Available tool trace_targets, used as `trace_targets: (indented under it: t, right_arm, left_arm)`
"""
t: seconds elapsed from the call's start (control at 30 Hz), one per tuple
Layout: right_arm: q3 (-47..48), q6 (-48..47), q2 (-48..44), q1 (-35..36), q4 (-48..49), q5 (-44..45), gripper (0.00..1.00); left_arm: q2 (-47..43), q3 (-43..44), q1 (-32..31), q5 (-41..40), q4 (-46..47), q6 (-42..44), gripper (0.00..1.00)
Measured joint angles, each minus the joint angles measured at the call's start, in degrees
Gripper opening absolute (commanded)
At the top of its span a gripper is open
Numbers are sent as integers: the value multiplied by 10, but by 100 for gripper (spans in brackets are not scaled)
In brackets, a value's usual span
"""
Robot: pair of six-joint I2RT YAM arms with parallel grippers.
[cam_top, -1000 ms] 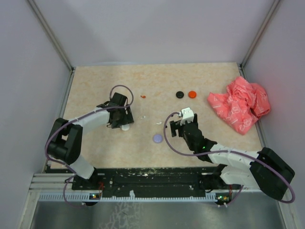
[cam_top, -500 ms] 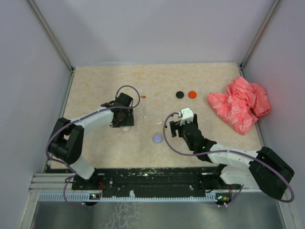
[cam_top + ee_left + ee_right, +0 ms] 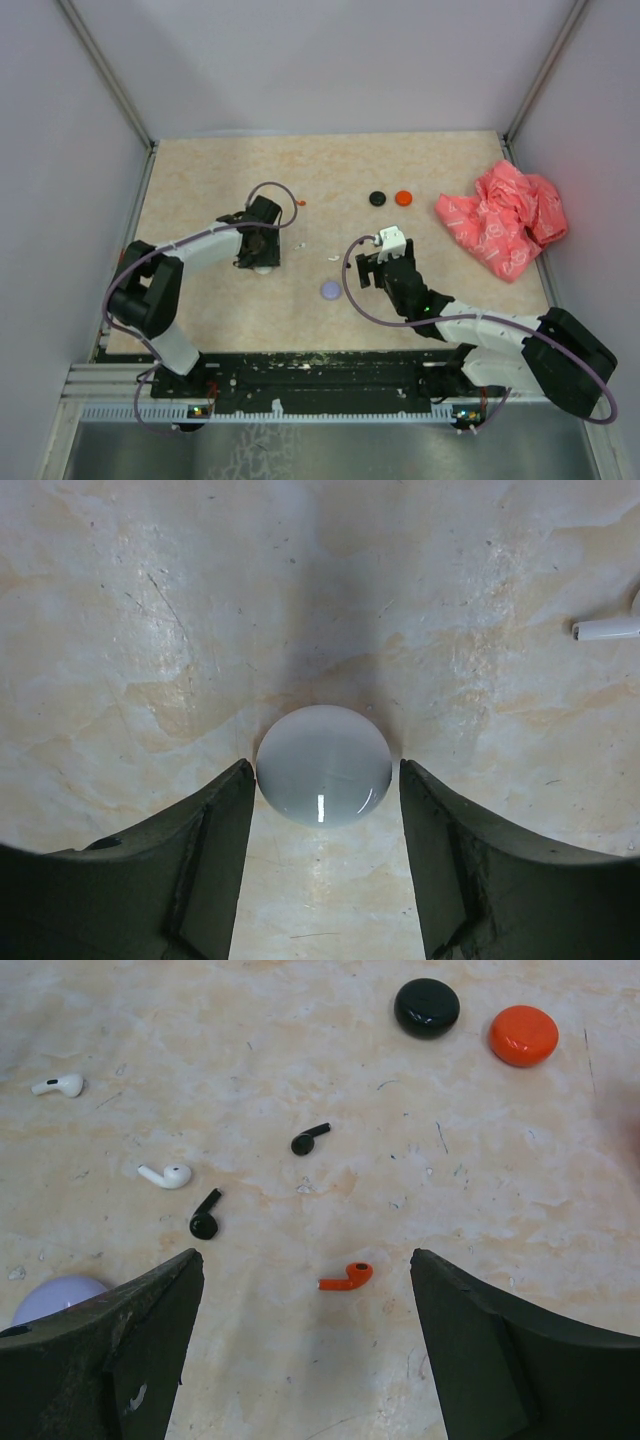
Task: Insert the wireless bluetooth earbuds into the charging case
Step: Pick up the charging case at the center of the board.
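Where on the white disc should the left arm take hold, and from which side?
Grip it by the rim, across its widest part, coming straight down from above. The white disc is a smooth, low dome lying flat, so its top gives nothing to pinch and only its round sides do. The left gripper has its jaws open, one on each side of the disc and close to it.

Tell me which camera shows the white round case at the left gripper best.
Left wrist view: the white round case sits large and sharp at the centre, between the fingers of the left gripper. Top external shows only a pale sliver of it under that gripper. Right wrist does not show it.
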Motion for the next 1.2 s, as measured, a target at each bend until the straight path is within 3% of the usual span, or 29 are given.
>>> trace_targets:
  t: [0.27,0.73,0.97,1.2]
  right_arm:
    - [0,0,1,0,0,0,84]
    - [4,1,1,0,-8,-4,84]
    - [16,13,-16,0,-35,-27,84]
    - [65,36,-42,-1,-93,-58,82]
  left_arm:
    - [12,1,0,7,0,19,64]
    - [10,2,0,27,5,35,49]
    - [-52,-49,-12,45,57,41,45]
    - [-144,-118,-44,51,167,71,44]
